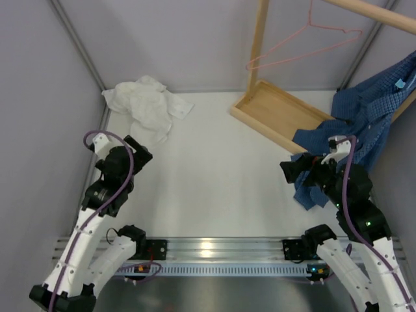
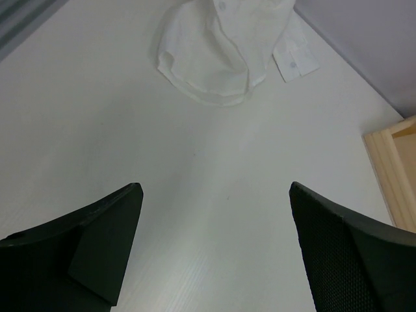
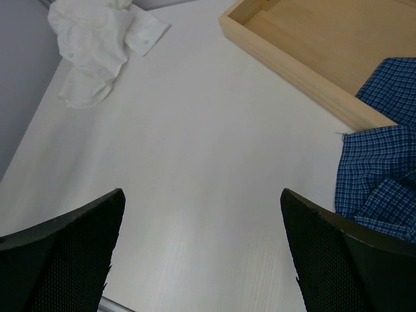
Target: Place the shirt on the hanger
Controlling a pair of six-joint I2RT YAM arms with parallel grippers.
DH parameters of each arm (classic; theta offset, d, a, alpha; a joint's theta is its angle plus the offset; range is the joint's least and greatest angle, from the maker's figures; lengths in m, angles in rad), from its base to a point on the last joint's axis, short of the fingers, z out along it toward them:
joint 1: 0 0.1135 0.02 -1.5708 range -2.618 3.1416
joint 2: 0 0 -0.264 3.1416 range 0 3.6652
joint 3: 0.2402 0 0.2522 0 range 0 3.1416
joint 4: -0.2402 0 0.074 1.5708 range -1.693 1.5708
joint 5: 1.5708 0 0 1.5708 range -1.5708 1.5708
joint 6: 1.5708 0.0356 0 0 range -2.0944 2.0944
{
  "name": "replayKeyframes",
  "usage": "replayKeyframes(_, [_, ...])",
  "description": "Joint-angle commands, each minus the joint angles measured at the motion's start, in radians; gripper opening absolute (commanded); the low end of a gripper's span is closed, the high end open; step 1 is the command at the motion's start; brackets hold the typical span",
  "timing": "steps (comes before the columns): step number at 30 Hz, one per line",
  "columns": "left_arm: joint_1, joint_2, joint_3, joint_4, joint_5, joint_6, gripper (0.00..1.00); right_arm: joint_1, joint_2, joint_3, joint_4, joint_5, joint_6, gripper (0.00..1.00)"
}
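The white shirt point(image 1: 146, 106) lies crumpled at the table's far left; it also shows at the top of the left wrist view point(image 2: 218, 49) and at the top left of the right wrist view point(image 3: 94, 45). The pink wire hanger point(image 1: 305, 44) hangs from the wooden rack's rail at the far right. My left gripper point(image 1: 138, 154) is open and empty, a short way nearer than the shirt, over bare table point(image 2: 215, 190). My right gripper point(image 1: 290, 170) is open and empty at the right, beside the blue shirt point(image 3: 201, 192).
A light wooden rack with a tray base point(image 1: 276, 114) and an upright post point(image 1: 258, 42) stands at the back right. A blue checked shirt point(image 1: 364, 123) hangs from the rack and spills onto the table at the right point(image 3: 380, 162). Grey walls enclose the table.
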Motion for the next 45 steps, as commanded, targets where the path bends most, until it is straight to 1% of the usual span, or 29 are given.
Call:
replayKeyframes(1, [0.005, 0.147, -0.012, 0.205, 0.038, -0.121, 0.98, -0.012, 0.013, -0.012, 0.105, -0.097, 0.043, 1.00])
replayKeyframes(4, [0.005, 0.339, 0.086, 0.303, -0.008, -0.092, 0.98, -0.012, 0.019, -0.039, 0.129, -0.163, 0.048, 0.99])
replayKeyframes(5, [0.018, 0.458, 0.115, 0.322, -0.042, -0.075, 0.98, -0.010, 0.022, -0.041, 0.129, -0.172, 0.048, 1.00])
replayKeyframes(6, [0.039, 0.521, 0.196, 0.318, -0.053, -0.064, 0.98, -0.012, 0.022, -0.044, 0.128, -0.185, 0.042, 0.99])
replayKeyframes(8, [0.142, 0.692, 0.270, 0.313, 0.004, -0.052, 0.98, -0.010, 0.021, -0.039, 0.120, -0.188, 0.031, 0.99])
replayKeyframes(12, [0.255, 0.945, 0.422, 0.360, 0.088, -0.050, 0.98, -0.010, 0.007, -0.048, 0.114, -0.214, 0.029, 0.99])
replayKeyframes(14, [0.275, 1.070, 0.581, 0.366, 0.116, -0.038, 0.98, -0.010, 0.013, -0.058, 0.115, -0.226, 0.026, 1.00])
replayKeyframes(15, [0.278, 1.212, 0.653, 0.336, 0.128, -0.024, 0.98, -0.012, 0.018, -0.064, 0.118, -0.234, 0.023, 0.99])
replayKeyframes(16, [0.282, 1.289, 0.812, 0.304, 0.122, -0.018, 0.98, -0.012, 0.024, -0.064, 0.117, -0.240, 0.020, 0.99])
replayKeyframes(19, [0.297, 1.522, 0.985, 0.281, 0.129, 0.002, 0.98, -0.012, 0.048, -0.061, 0.117, -0.263, 0.010, 0.99])
replayKeyframes(20, [0.301, 1.572, 1.092, 0.279, 0.130, 0.028, 0.96, -0.012, 0.055, -0.059, 0.118, -0.266, 0.009, 0.99])
replayKeyframes(21, [0.305, 1.617, 1.134, 0.282, 0.137, 0.040, 0.94, -0.012, 0.058, -0.061, 0.118, -0.271, 0.006, 0.99])
replayKeyframes(22, [0.306, 1.693, 1.175, 0.293, 0.152, 0.078, 0.78, -0.012, 0.061, -0.062, 0.118, -0.271, 0.005, 0.99])
replayKeyframes(23, [0.306, 1.729, 1.258, 0.291, 0.183, 0.103, 0.67, -0.010, 0.061, -0.061, 0.117, -0.269, 0.003, 0.99])
replayKeyframes(24, [0.308, 1.752, 1.278, 0.290, 0.200, 0.120, 0.61, -0.012, 0.062, -0.061, 0.117, -0.268, 0.000, 1.00])
replayKeyframes(25, [0.308, 1.758, 1.283, 0.290, 0.212, 0.123, 0.59, -0.012, 0.064, -0.061, 0.117, -0.265, -0.003, 1.00])
replayKeyframes(26, [0.306, 1.743, 1.277, 0.291, 0.220, 0.111, 0.43, -0.012, 0.064, -0.061, 0.117, -0.260, -0.004, 0.99])
replayKeyframes(28, [0.306, 1.708, 1.254, 0.293, 0.246, 0.118, 0.27, -0.012, 0.073, -0.058, 0.117, -0.243, -0.006, 0.99])
replayKeyframes(29, [0.306, 1.670, 1.251, 0.291, 0.255, 0.125, 0.00, -0.012, 0.076, -0.055, 0.118, -0.243, -0.004, 0.99])
replayKeyframes(33, [0.295, 1.515, 1.183, 0.294, 0.323, 0.178, 0.00, -0.012, 0.073, -0.042, 0.117, -0.252, 0.009, 1.00])
replayKeyframes(35, [0.237, 1.423, 1.102, 0.294, 0.321, 0.253, 0.00, -0.012, 0.061, -0.045, 0.120, -0.245, 0.017, 0.99])
replayKeyframes(36, [0.172, 1.322, 1.064, 0.293, 0.296, 0.281, 0.00, -0.012, 0.059, -0.044, 0.120, -0.228, 0.022, 0.99])
replayKeyframes(38, [0.090, 1.211, 0.905, 0.294, 0.240, 0.330, 0.00, -0.012, 0.059, -0.041, 0.122, -0.199, 0.020, 0.99])
replayKeyframes(39, [0.044, 1.106, 0.843, 0.304, 0.220, 0.339, 0.00, -0.010, 0.058, -0.041, 0.120, -0.190, 0.019, 1.00])
replayKeyframes(40, [-0.063, 1.056, 0.783, 0.304, 0.173, 0.352, 0.00, -0.012, 0.056, -0.039, 0.118, -0.182, 0.014, 0.99])
replayKeyframes(41, [-0.123, 1.010, 0.664, 0.302, 0.151, 0.349, 0.00, -0.012, 0.053, -0.036, 0.117, -0.170, 0.003, 0.99])
replayKeyframes(42, [-0.240, 0.920, 0.601, 0.311, 0.140, 0.339, 0.00, -0.012, 0.055, -0.032, 0.117, -0.160, -0.001, 1.00])
replayKeyframes(44, [-0.361, 0.841, 0.425, 0.314, 0.104, 0.288, 0.00, -0.012, 0.058, -0.016, 0.102, -0.140, -0.007, 0.99])
replayKeyframes(45, [-0.481, 0.804, 0.371, 0.319, 0.096, 0.257, 0.00, -0.010, 0.059, -0.012, 0.099, -0.121, -0.018, 0.99])
